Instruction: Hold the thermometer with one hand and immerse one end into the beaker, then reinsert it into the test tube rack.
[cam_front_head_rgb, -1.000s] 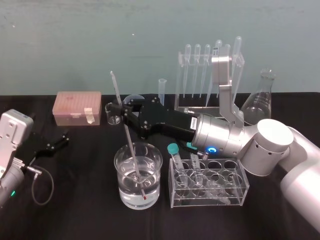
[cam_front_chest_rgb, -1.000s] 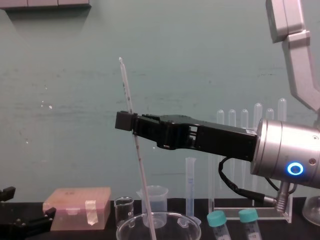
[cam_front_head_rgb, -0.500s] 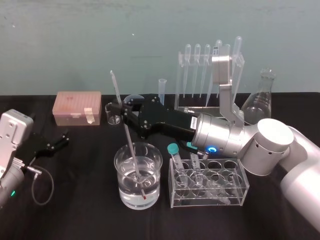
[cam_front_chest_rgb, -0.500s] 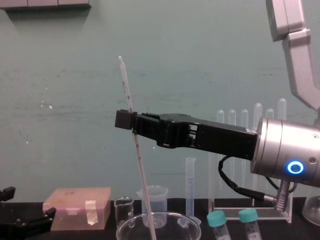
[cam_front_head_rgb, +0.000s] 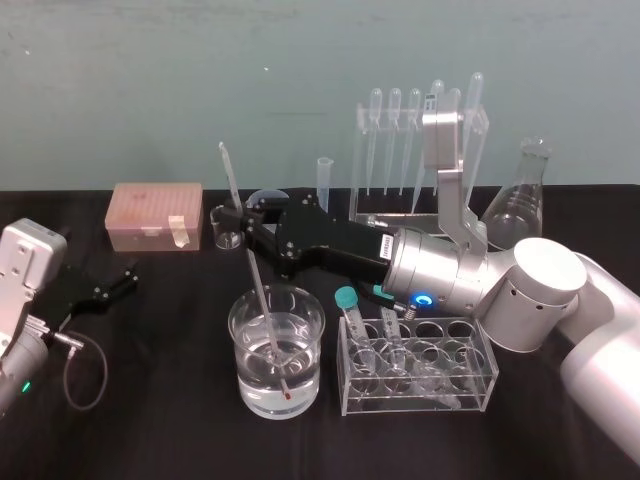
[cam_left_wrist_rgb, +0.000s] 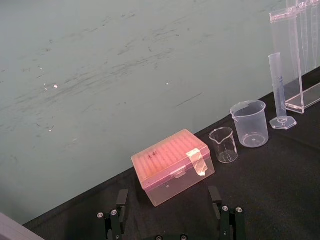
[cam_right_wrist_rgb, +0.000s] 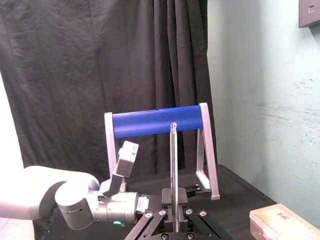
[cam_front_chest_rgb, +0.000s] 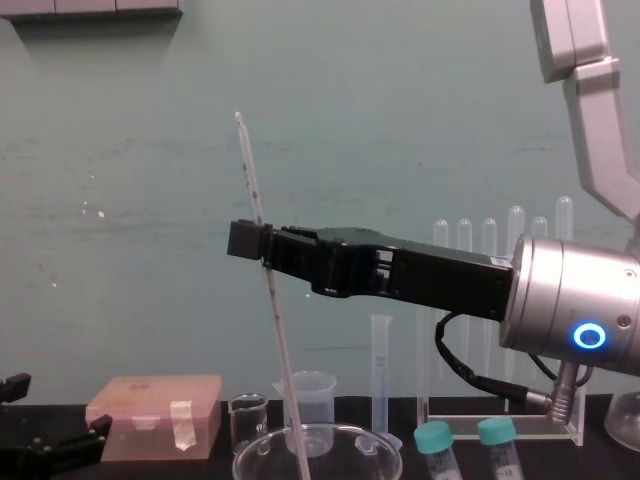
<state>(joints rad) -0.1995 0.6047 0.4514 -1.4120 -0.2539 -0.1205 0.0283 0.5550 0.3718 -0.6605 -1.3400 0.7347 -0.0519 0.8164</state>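
The thermometer (cam_front_head_rgb: 258, 290) is a long thin rod, slightly tilted, its red tip down in the water of the wide glass beaker (cam_front_head_rgb: 245, 370). My right gripper (cam_front_head_rgb: 245, 218) reaches in from the right above the beaker and is shut on the rod's upper part. From the chest, the thermometer (cam_front_chest_rgb: 282, 360) runs through the right gripper (cam_front_chest_rgb: 262, 245) into the beaker's rim (cam_front_chest_rgb: 250, 456). The test tube rack (cam_front_head_rgb: 385, 212), tall and clear with pipettes in it, stands at the back. My left gripper (cam_left_wrist_rgb: 172, 220) rests open at the left.
A pink tip box (cam_front_head_rgb: 157, 215), a tiny glass beaker (cam_front_head_rgb: 228, 228), a plastic beaker (cam_left_wrist_rgb: 249, 124) and a graduated cylinder (cam_front_head_rgb: 324, 180) line the back. A low tube rack (cam_front_head_rgb: 418, 390) with teal-capped tubes sits right of the beaker. A flask (cam_front_head_rgb: 520, 200) stands far right.
The right gripper and thermometer have edged upward very slightly; the tip is still in the water. The left arm has not moved.
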